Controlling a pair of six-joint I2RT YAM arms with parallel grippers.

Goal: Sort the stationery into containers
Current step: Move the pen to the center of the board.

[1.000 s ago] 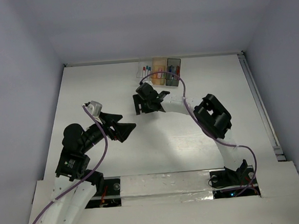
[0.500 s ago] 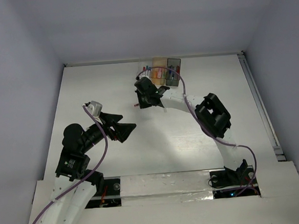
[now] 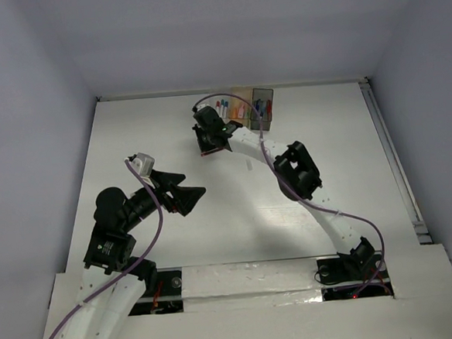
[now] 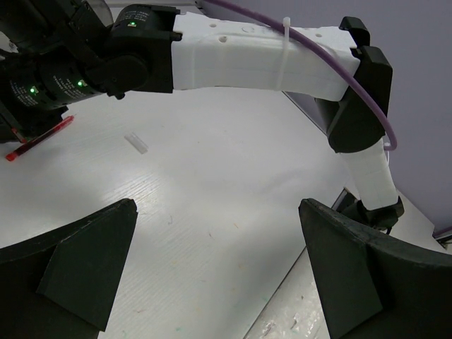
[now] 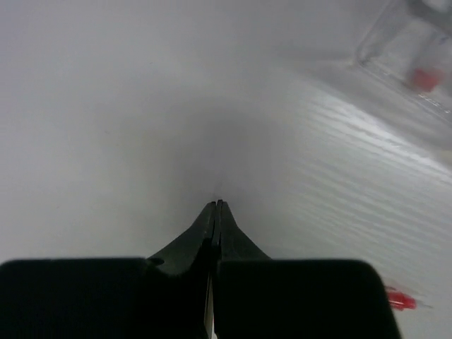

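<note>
The containers stand in a row at the table's far edge: one clear (image 3: 221, 106), one orange (image 3: 241, 108), one dark grey (image 3: 263, 106), each with small stationery inside. My right gripper (image 3: 206, 134) is just left of and nearer than the clear one. In the right wrist view it (image 5: 217, 205) is shut, with nothing showing between its tips, and the clear container (image 5: 417, 60) is at the upper right. A red pen (image 4: 39, 138) lies on the table beside that gripper, and a small pale block (image 4: 136, 143) lies nearby. My left gripper (image 3: 187, 195) hangs open over bare table.
The right arm (image 4: 282, 60) reaches across the table's middle with its purple cable (image 3: 268, 155) looped over it. The back wall rises just behind the containers. A metal rail (image 3: 392, 158) runs along the table's right edge.
The right gripper has closed and swung left and farther back, from in front of the containers to beside the clear one. The left arm has not moved.
</note>
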